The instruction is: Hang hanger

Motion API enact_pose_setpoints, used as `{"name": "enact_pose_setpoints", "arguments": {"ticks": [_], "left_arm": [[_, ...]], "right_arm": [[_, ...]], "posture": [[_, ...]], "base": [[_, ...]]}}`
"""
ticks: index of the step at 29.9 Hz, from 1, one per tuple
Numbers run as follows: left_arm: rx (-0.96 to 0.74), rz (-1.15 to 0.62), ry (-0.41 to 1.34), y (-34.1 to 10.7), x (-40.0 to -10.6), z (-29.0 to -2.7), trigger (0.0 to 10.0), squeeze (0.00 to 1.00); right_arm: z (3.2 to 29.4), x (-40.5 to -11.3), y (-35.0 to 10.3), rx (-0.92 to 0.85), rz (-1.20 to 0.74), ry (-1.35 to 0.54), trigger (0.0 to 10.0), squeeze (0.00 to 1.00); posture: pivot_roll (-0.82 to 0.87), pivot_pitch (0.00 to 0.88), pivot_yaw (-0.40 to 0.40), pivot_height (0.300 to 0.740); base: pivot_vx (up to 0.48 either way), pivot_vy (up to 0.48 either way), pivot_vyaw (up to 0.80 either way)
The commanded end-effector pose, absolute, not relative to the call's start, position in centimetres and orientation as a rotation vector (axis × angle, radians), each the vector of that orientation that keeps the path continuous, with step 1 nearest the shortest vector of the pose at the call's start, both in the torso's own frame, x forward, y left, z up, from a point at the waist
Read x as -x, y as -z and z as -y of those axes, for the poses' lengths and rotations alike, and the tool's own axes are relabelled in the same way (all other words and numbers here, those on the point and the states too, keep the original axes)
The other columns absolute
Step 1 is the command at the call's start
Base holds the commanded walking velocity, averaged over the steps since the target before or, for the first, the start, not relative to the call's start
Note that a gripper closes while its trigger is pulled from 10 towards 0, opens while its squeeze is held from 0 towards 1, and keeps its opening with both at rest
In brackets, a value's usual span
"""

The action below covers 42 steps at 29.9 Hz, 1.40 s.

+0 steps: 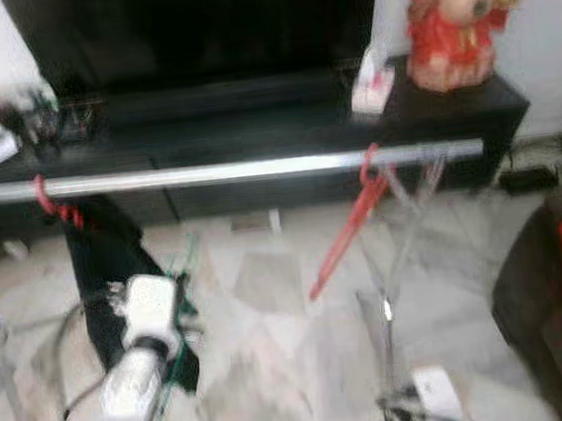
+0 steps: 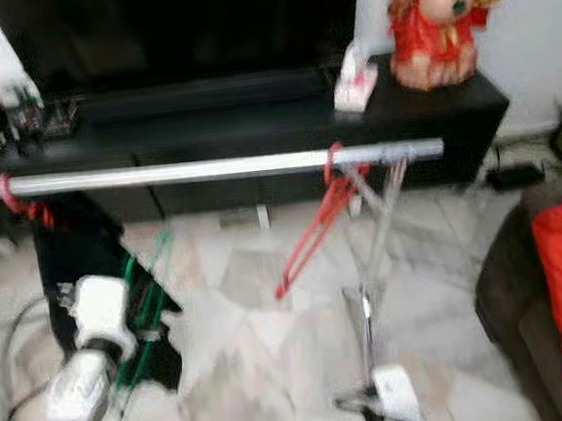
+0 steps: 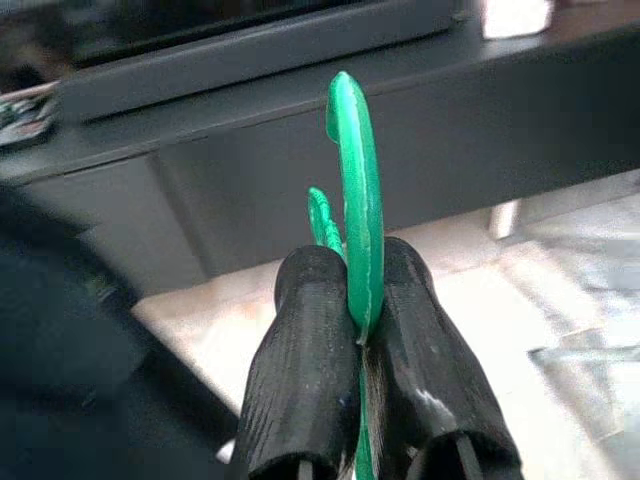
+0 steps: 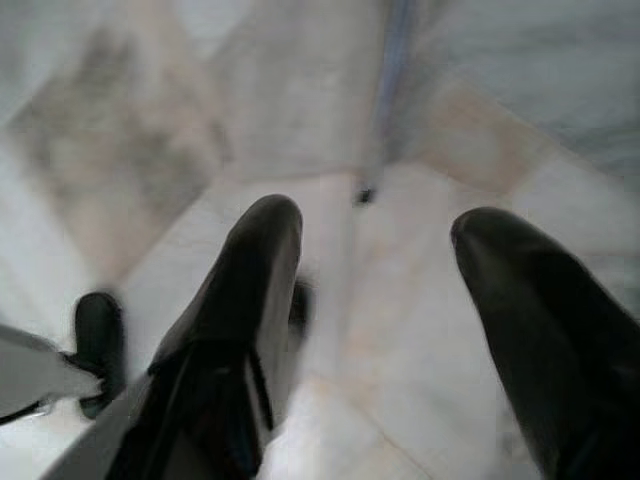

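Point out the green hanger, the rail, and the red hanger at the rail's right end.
green hanger (image 3: 355,200): left wrist view, on its hook above the fingers.
rail (image 1: 227,172): left eye view, mid-span of the bar.
red hanger (image 1: 349,233): left eye view, on its sloping arm.

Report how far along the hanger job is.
Done: a red hanger already hangs near the right end of the silver rail, and the left gripper is shut on the green hanger, hook pointing up. In hand: the left arm carries it below the rail, in front of the black garment. Left: raise the hook over the rail and release. The right gripper is open over the floor.
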<state>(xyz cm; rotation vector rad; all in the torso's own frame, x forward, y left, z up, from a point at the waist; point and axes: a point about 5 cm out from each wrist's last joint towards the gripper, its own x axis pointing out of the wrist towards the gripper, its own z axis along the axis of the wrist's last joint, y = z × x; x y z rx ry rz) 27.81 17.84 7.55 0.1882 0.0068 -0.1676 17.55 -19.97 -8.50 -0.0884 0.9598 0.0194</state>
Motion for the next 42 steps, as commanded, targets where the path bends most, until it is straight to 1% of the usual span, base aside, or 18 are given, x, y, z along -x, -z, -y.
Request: {"name": "enact_pose_setpoints", "arguments": {"ticks": [1, 11, 13, 16, 18, 20, 28, 33, 42], "left_arm": [[-0.216, -0.008, 0.135, -7.7, -27.7, -19.2, 10.0, 0.0], [-0.224, 0.003, 0.158, -7.9, -27.7, -19.0, 10.0, 0.0], [-0.207, 0.01, 0.189, -8.1, -27.5, -18.8, 10.0, 0.0], [-0.203, 0.005, 0.261, -8.0, -27.0, -18.3, 10.0, 0.0], [-0.247, -0.017, 0.367, -7.7, -26.6, -17.8, 10.0, 0.0], [-0.257, -0.02, 0.396, -7.7, -26.5, -17.7, 10.0, 0.0], [-0.254, 0.03, 0.456, -9.6, -27.3, -17.3, 10.0, 0.0], [-0.254, 0.09, 0.483, -11.2, -27.9, -16.7, 10.0, 0.0], [-0.273, 0.111, 0.497, -12.2, -28.1, -16.9, 10.0, 0.0]], "right_arm": [[18.9, -18.0, 8.4, 0.074, -0.947, -0.042, 10.0, 0.0], [18.9, -18.0, 8.4, 0.075, -0.947, -0.045, 10.0, 0.0], [18.9, -18.0, 8.4, 0.075, -0.947, -0.045, 10.0, 0.0], [18.9, -18.0, 8.4, 0.075, -0.947, -0.046, 10.0, 0.0], [18.9, -18.0, 8.4, 0.076, -0.947, -0.046, 10.0, 0.0], [18.9, -18.0, 8.4, 0.075, -0.946, -0.046, 10.0, 0.0], [19.0, -18.1, 8.4, 0.079, -0.945, -0.047, 10.0, 0.0], [19.0, -18.0, 8.4, 0.08, -0.944, -0.047, 10.0, 0.0], [18.9, -18.1, 8.4, 0.077, -0.944, -0.048, 10.0, 0.0]], "posture": [[-0.06, 0.063, 0.002, 0.74], [-0.06, 0.067, 0.002, 0.74], [-0.06, 0.067, 0.002, 0.74], [-0.06, 0.067, 0.002, 0.74], [-0.05, 0.067, 0.002, 0.74], [-0.05, 0.067, 0.002, 0.74], [-0.05, 0.065, 0.0, 0.74], [-0.05, 0.058, 0.0, 0.74], [-0.05, 0.056, 0.004, 0.74]], "base": [[0.304, 0.0, 0.0], [0.304, 0.0, 0.0], [0.247, 0.0, 0.0], [0.0, 0.0, 0.0], [0.0, 0.0, 0.0], [0.0, 0.0, 0.0], [0.0, 0.0, 0.0], [0.0, 0.0, 0.0], [0.0, 0.0, 0.0]]}}
